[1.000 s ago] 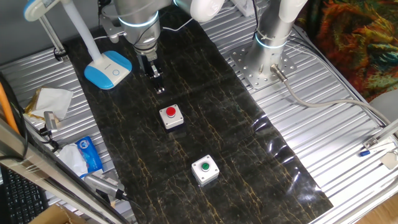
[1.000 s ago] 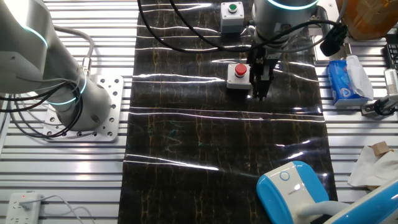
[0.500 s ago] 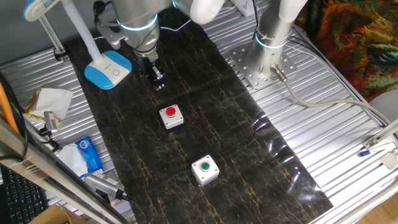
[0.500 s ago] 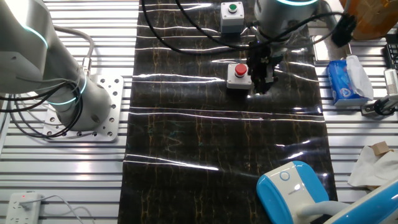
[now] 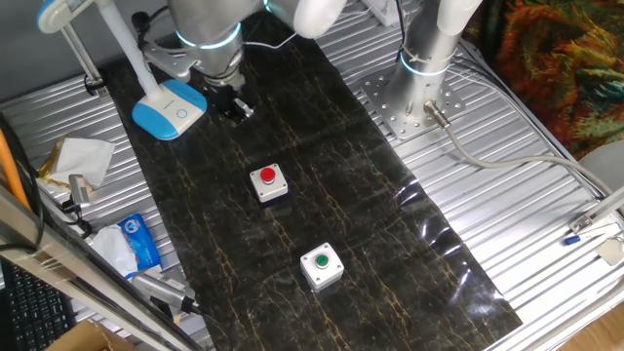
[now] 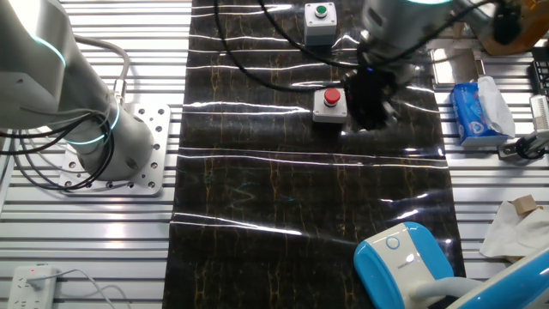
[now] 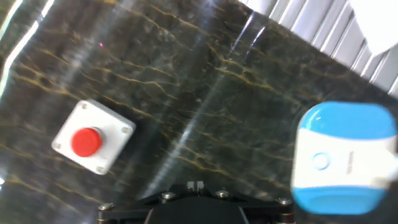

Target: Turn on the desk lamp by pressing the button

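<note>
Desk lamp (image 5: 168, 105), white arm w/ light-blue rounded base, sits at dark mat's far corner; tiny ringed white button (image 7: 320, 162) on its plate. Black two-finger gripper (image 5: 236, 109) hovers just beside base; finger state: closed. Step: approach. Next: center over button, descend, press.

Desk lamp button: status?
Hand in the air beside the desk lamp base, fingers closed. Button untouched, in the hand view. Red push button off to the side, path unobstructed.
</note>
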You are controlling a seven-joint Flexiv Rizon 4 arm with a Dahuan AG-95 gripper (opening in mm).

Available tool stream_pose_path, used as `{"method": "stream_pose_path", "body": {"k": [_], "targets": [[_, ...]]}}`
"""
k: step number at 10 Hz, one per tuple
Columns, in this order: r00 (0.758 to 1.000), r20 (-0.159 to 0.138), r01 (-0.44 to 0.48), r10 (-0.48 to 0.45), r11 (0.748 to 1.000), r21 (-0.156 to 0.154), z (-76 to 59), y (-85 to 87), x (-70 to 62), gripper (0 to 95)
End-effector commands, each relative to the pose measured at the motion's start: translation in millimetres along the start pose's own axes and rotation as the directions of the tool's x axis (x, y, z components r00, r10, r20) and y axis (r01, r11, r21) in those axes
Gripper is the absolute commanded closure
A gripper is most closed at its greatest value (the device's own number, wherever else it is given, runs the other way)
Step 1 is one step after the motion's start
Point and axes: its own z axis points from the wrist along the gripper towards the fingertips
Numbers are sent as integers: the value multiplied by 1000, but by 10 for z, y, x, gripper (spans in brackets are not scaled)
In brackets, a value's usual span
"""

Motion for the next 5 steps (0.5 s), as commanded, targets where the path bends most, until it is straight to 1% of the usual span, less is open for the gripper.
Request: {"method": "stream_pose_path", "body": {"k": [1,3,4,5], "targets": [[992,-9,-125,125,992,-22,3,-208,-26,950],[995,-5,-103,103,994,-25,24,-404,-7,950],[996,-4,-94,94,995,-26,48,-445,16,950],[998,-4,-64,64,998,-16,79,-479,44,950]]}}
